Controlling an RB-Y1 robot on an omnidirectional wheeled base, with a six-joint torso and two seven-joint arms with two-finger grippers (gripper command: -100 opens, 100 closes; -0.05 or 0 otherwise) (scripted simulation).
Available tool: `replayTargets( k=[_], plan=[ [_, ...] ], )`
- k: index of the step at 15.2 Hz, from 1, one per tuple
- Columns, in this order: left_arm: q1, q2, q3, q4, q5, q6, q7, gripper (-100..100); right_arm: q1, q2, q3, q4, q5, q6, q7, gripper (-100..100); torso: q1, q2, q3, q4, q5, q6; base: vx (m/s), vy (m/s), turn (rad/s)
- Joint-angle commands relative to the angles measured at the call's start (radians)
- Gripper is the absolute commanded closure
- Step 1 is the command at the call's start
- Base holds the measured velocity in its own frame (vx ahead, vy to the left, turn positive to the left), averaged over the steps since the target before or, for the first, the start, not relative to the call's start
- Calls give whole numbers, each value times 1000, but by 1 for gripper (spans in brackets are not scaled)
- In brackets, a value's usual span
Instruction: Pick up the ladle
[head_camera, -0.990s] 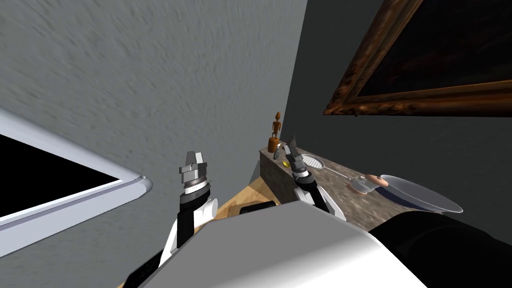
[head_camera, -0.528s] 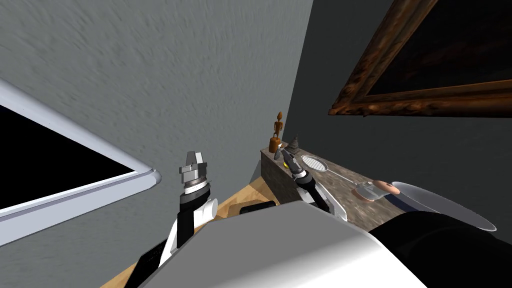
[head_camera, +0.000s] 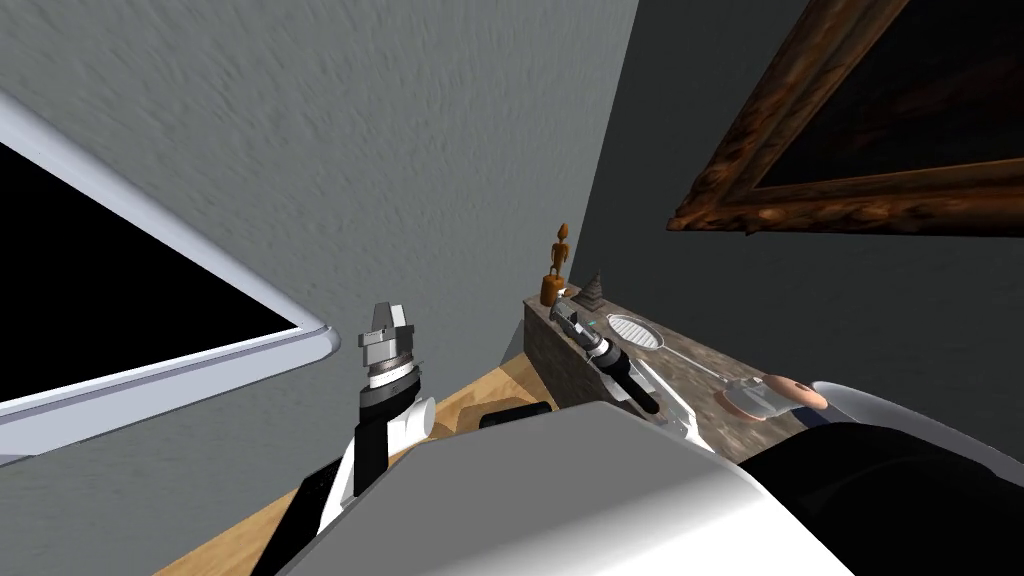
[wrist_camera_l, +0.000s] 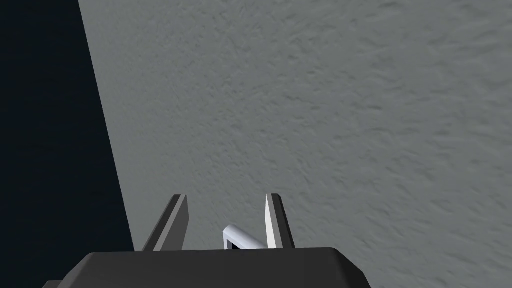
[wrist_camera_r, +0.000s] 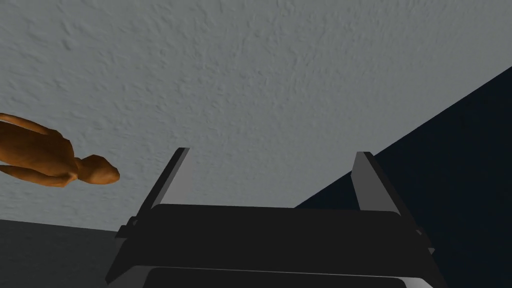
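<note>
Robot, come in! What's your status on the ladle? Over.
Left gripper open. Right gripper open, above shelf end. Ladle lying on shelf, untouched. Brown figurine close by.

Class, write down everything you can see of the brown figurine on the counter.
The figurine is a slim, orange-brown, wood-like human figure, upright on a round base. It stands at the far end of the mottled counter, near the wall corner. The right gripper, jaws open, is close by, not touching.
</note>
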Motion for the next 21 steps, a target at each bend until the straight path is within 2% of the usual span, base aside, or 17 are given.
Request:
replayTargets(
  k=[1, 3, 4, 6, 7, 9, 10, 12, 13, 15, 16, 18, 19, 21],
  plan=[
    [0, 0, 0, 0, 0, 0, 0, 0, -11, -40, -12, 33, 50, -21, 4, -100, 0, 0, 0, 0, 0, 0, -24, -48, 130],
    [0, 0, 0, 0, 0, 0, 0, 0, -11, -40, -12, 33, 74, -21, 4, -100, 0, 0, 0, 0, 0, 0, -29, -45, 96],
    [0, 0, 0, 0, 0, 0, 0, 0, -23, -76, -24, 67, 110, -44, 8, -100, 1, 0, 0, 0, 0, 0, -25, -42, 114],
    [0, 0, 0, 0, 0, 0, 0, 0, -23, -76, -24, 67, 131, -44, 8, -100, 1, 0, 0, 0, 0, 0, -25, -44, 105],
    [0, 0, 0, 0, 0, 0, 0, 0, -36, -112, -37, 102, 168, -66, 11, -100, 1, 0, 0, 0, 0, 0, -30, -47, 145],
    [0, 0, 0, 0, 0, 0, 0, 0, -36, -112, -37, 102, 190, -66, 11, -100, 0, 0, 0, 0, 0, 0, -27, -45, 113],
    [0, 0, 0, 0, 0, 0, 0, 0, -48, -148, -49, 138, 226, -90, 15, -100, 1, 0, 0, 0, 0, 0, -29, -47, 126],
    [0, 0, 0, 0, 0, 0, 0, 0, -48, -148, -49, 138, 250, -90, 15, -100, 0, 0, 0, 0, 0, 0, -31, -48, 111],
    [0, 0, 0, 0, 0, 0, 0, 0, -61, -185, -62, 175, 287, -114, 19, -100, 1, 0, 0, 0, 0, 0, -31, -39, 154],
    [0, 0, 0, 0, 0, 0, 0, 0, -61, -185, -62, 175, 311, -114, 19, -100, 1, 0, 0, 0, 0, 0, -25, -42, 106],
    [0, 0, 0, 0, 0, 0, 0, 0, -74, -221, -75, 212, 345, -138, 23, -100, 1, 0, 0, 0, 0, 0, -27, -40, 164],
    [0, 0, 0, 0, 0, 0, 0, 0, -74, -221, -75, 212, 373, -138, 23, -100, 1, 0, 0, 0, 0, 0, -28, -46, 116],
    [0, 0, 0, 0, 0, 0, 0, 0, -87, -257, -87, 250, 406, -162, 27, -100, 1, 0, 0, 0, 0, 0, -34, -45, 110],
    [0, 0, 0, 0, 0, 0, 0, 0, -87, -257, -87, 250, 435, -162, 27, -100, 1, 0, 0, 0, 0, 0, -34, -41, 123]
  ],
)
